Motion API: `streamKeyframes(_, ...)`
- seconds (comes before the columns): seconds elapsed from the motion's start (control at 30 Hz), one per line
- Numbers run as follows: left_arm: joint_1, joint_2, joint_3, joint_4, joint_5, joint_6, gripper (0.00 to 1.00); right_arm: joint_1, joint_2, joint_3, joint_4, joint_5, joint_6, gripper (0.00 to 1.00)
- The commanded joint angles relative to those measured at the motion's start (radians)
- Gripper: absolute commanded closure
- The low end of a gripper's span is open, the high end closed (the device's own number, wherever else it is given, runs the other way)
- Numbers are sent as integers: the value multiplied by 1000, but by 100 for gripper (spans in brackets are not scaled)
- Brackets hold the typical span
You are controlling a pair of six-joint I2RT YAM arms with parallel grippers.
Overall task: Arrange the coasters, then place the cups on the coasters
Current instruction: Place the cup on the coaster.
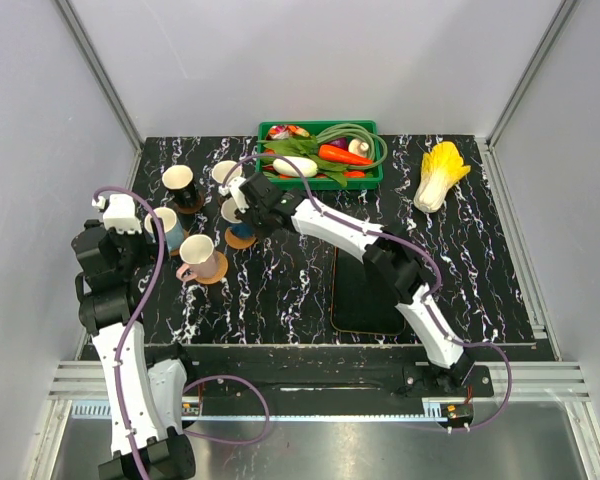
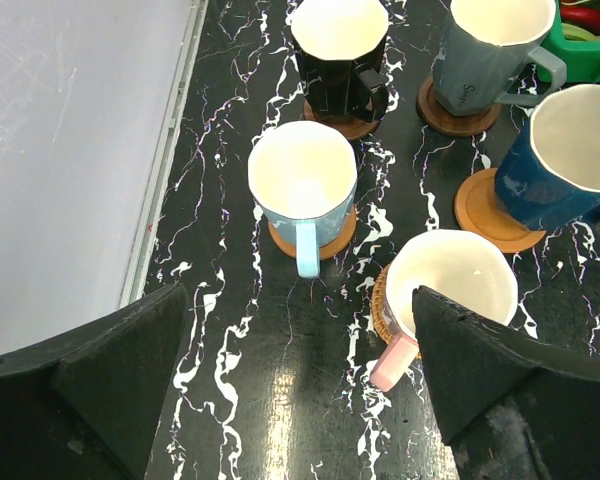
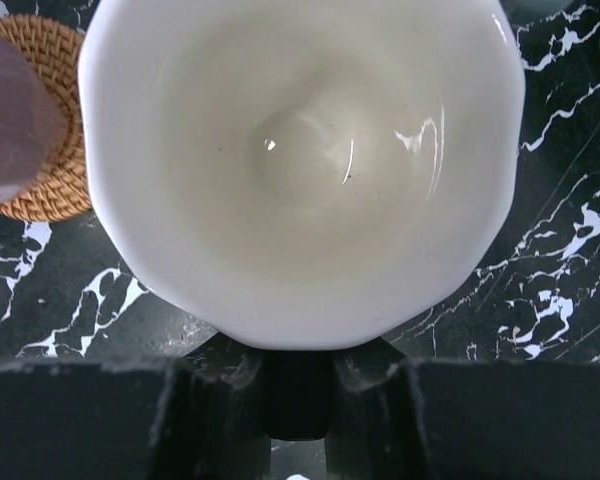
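Note:
Five cups stand grouped at the table's left. The black cup (image 2: 340, 50), grey-teal cup (image 2: 495, 50), light blue cup (image 2: 302, 185) and pink cup (image 2: 450, 285) each sit on a brown coaster (image 2: 345, 125). My right gripper (image 3: 298, 400) is shut on the dark handle of the dark blue cup (image 1: 232, 210), whose white inside fills the right wrist view. That cup (image 2: 570, 160) is tilted over an orange coaster (image 2: 490, 215); I cannot tell whether it rests on it. My left gripper (image 2: 300, 320) hangs open and holds nothing, just left of the light blue and pink cups.
A green basket (image 1: 320, 186) of toy vegetables stands at the back centre, and a yellow toy cabbage (image 1: 440, 175) lies at the back right. A black rectangular tray (image 1: 365, 295) lies under the right arm. A white wall (image 2: 70, 150) borders the table's left edge.

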Motion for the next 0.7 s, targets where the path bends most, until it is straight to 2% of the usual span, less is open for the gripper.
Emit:
streamKeyframes(0.0,9,-14,-15,47,19,-10,1,15,11,125,38,12,30,100)
streamKeyframes(0.2,9,-17,-15,49,23,-10,1,18,54,196,-1,6,42,100)
streamKeyframes(0.67,9,-12,-20,53,26,-11,1,26,71,197,-5,0,44,100)
